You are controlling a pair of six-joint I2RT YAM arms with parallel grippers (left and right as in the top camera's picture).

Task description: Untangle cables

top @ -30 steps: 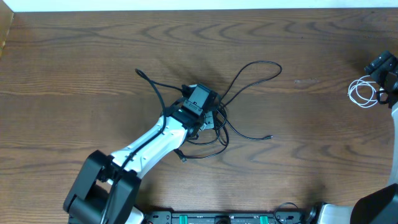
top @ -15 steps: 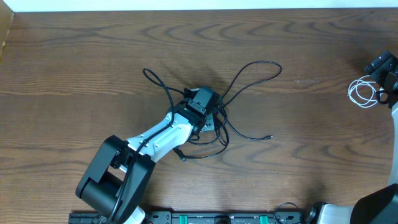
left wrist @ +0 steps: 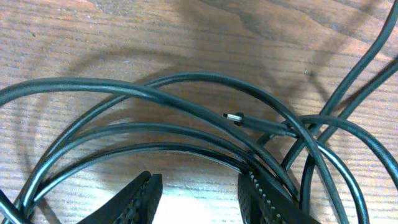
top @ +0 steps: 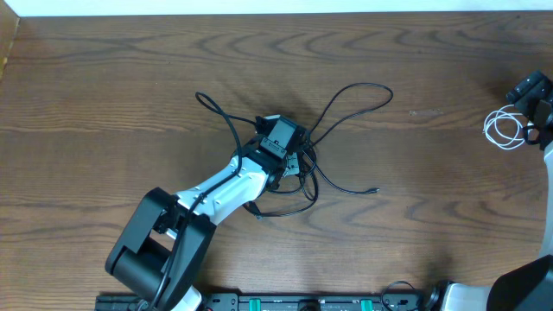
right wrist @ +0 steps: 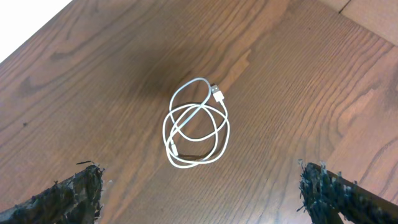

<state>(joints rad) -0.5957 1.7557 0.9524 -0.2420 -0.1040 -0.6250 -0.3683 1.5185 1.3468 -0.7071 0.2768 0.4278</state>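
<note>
A tangle of thin black cables point(top: 324, 130) lies mid-table, with loops reaching up right. My left gripper point(top: 289, 160) sits low over the knot. In the left wrist view its jaws point(left wrist: 200, 200) are open with bare wood between them, and black cables point(left wrist: 186, 106) curve just ahead and against the right finger; a small metal plug point(left wrist: 234, 117) shows. The white cable point(top: 503, 128) lies coiled alone at the far right. My right gripper point(right wrist: 199, 193) hovers wide open above the white cable point(right wrist: 196, 127).
The table's back edge runs along the top of the overhead view. The left arm point(top: 207, 194) stretches from the front left to the tangle. The right arm's wrist point(top: 536, 99) is at the far right edge.
The left gripper has shifted slightly, and the arm's own black cable at the upper left moved right and curled. The plug end near the front shifted a little. The right arm has not moved.
</note>
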